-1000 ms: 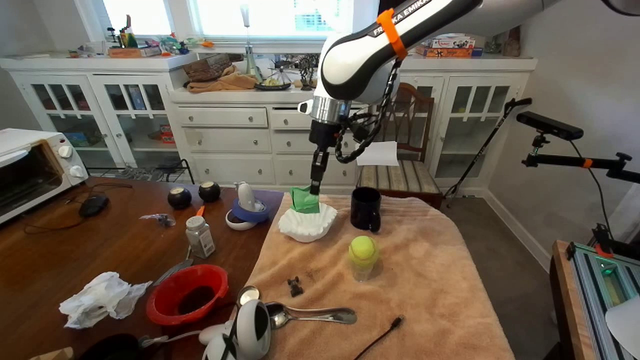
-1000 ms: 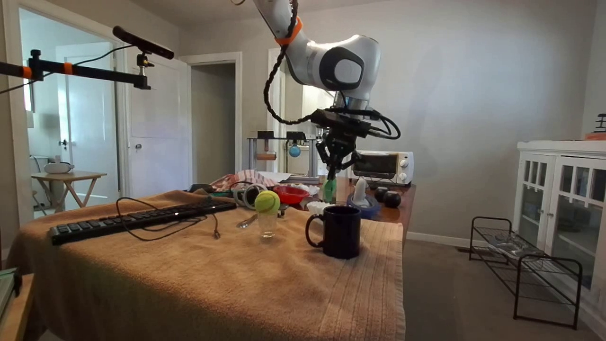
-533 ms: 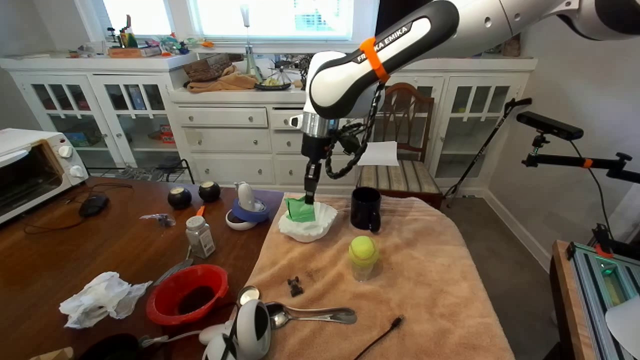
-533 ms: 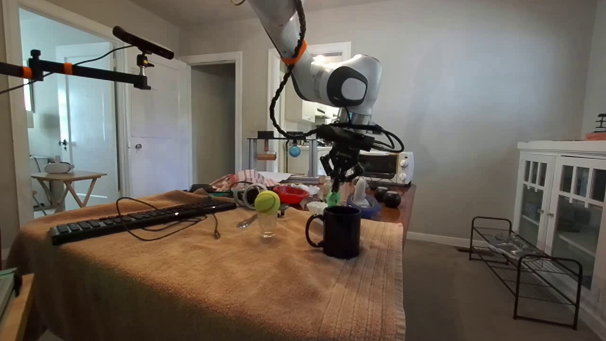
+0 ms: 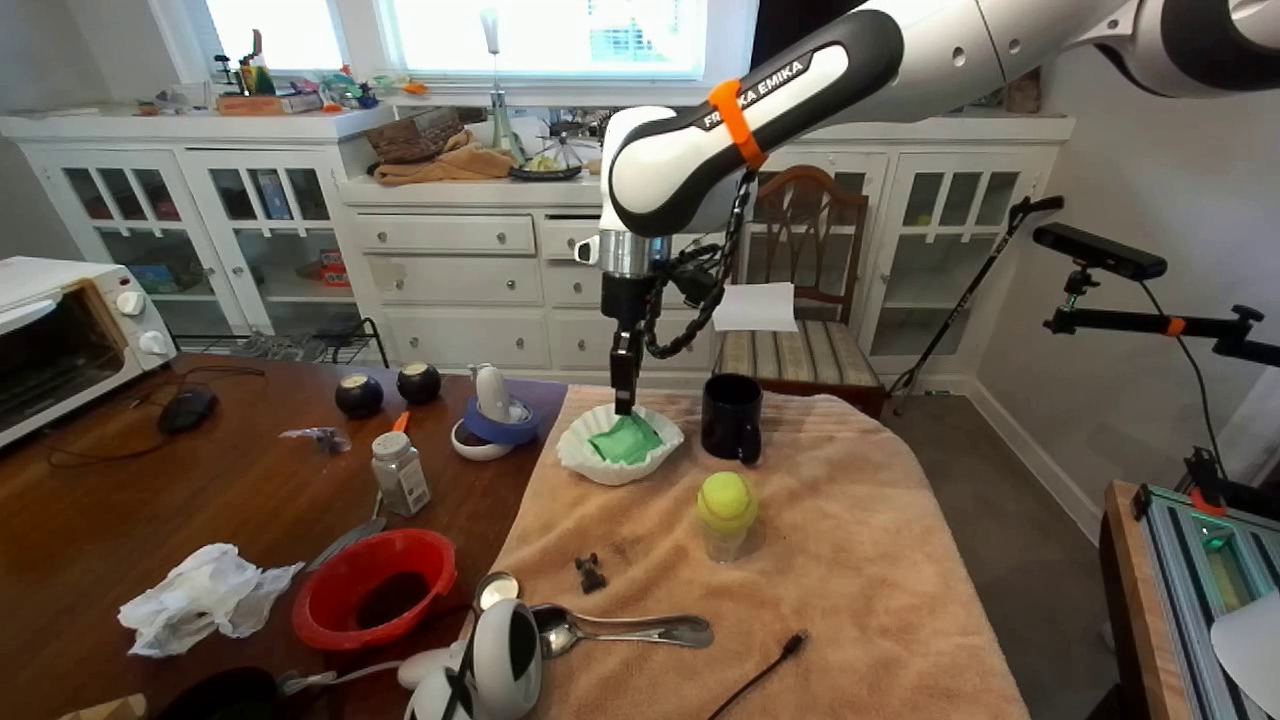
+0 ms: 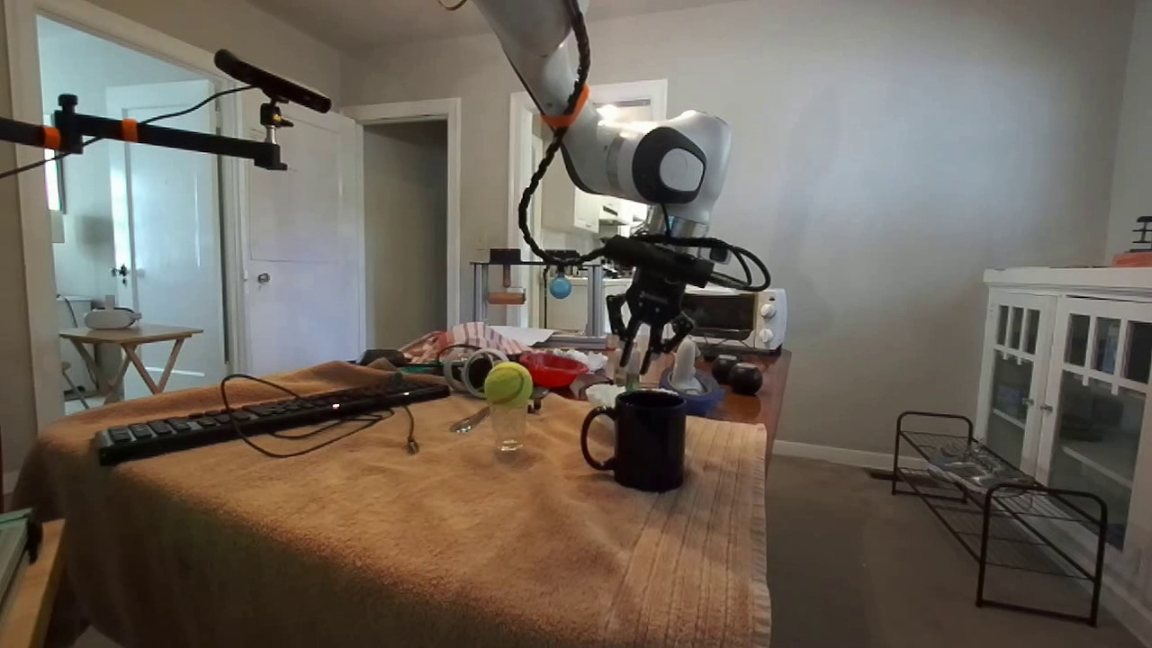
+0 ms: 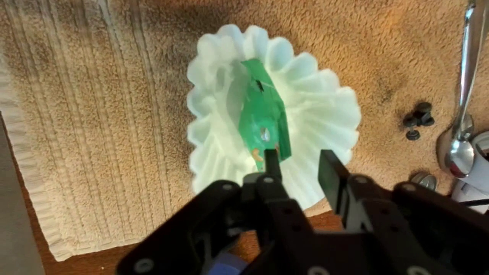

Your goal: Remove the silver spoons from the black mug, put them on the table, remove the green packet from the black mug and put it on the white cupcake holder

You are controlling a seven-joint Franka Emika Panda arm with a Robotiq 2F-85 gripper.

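Pincer (image 7: 299, 156) over white cupcake holder (image 5: 600, 470). Black mug (image 5: 730, 415) blocks one side, blue ring (image 5: 502, 430) the other. In an exterior view, towel (image 5: 850, 520) offers open passage right of mug and glass (image 5: 725, 547) under tennis ball (image 5: 727, 498).

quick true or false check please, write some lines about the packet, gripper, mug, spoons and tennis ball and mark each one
1. The green packet lies in the white cupcake holder. True.
2. The gripper is shut on the green packet. False: the gripper is open.
3. The black mug stands upright. True.
4. The silver spoons stand in the black mug. False: the silver spoons lie on the towel.
5. The tennis ball sits on top of a clear glass. True.
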